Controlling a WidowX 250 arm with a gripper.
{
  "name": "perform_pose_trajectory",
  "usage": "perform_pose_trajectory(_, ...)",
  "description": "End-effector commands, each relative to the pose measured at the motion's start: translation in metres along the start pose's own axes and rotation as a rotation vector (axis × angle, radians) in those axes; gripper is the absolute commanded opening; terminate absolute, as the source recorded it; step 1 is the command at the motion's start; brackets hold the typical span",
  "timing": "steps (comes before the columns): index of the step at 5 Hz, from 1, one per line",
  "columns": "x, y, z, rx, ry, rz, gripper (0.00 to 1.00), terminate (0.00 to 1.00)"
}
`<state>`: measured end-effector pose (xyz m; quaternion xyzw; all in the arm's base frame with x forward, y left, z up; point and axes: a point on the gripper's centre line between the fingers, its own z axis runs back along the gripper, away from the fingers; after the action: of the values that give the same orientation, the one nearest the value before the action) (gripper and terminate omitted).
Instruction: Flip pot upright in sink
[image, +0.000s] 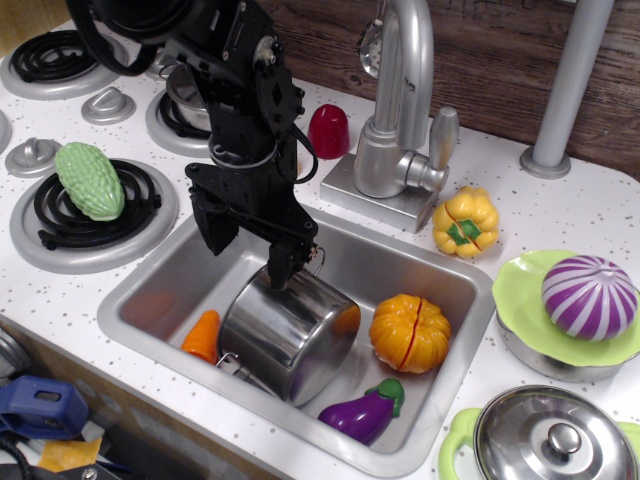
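Pot (290, 335): lies tilted in the sink, curved shiny side turned up toward the camera, mouth facing toward the left. One thin loop handle shows at its lower left edge.
Sink (405, 265): rectangular steel basin with rounded corners, flat rim on all sides; the pot sits left of centre.
Gripper (250, 245): black, above the pot's upper edge. Jaws spread; the right finger tip comes down at the pot's top rim, the left finger hangs out over the basin's back-left part. Contact with the rim cannot be confirmed.
Carrot (203, 336): orange, wedged just beside the pot's left side, between the pot and the left wall.
Pumpkin (410, 333): orange, near the pot on the right, a narrow gap between them.
Eggplant (365, 411): purple, at the front wall, just right of the pot's lower edge.
Open room in basin: the back-right part, behind the pumpkin, is bare steel; the back-left corner under the gripper also shows bare floor. Front and left sides are crowded.
Faucet (400, 130): stands on the rear rim, right of the arm, its base close to the basin's back edge.
Yellow pepper (466, 222): on the counter just beyond the back-right corner.
Green gourd (90, 180): on the burner left of the sink, well apart.
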<state>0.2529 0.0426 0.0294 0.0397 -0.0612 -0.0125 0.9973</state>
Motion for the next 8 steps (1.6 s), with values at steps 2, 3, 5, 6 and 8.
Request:
perform_pose_trajectory(2,-0.002,-0.006,-0.002,-0.094,0.023,0.024,1.00,0.00)
perform_pose_trajectory(3,-0.004,-0.011,-0.006,-0.177,0.043,0.031,1.00,0.00)
perform_pose_trajectory(5,-0.007,-0.017,-0.014,-0.322,0.050,0.026,1.00,0.00)
perform_pose_trajectory(6,-0.008,-0.020,-0.017,-0.433,0.063,0.045,1.00,0.00)
perform_pose_trajectory(8,-0.011,-0.029,-0.023,-0.593,0.070,0.095,1.00,0.00)
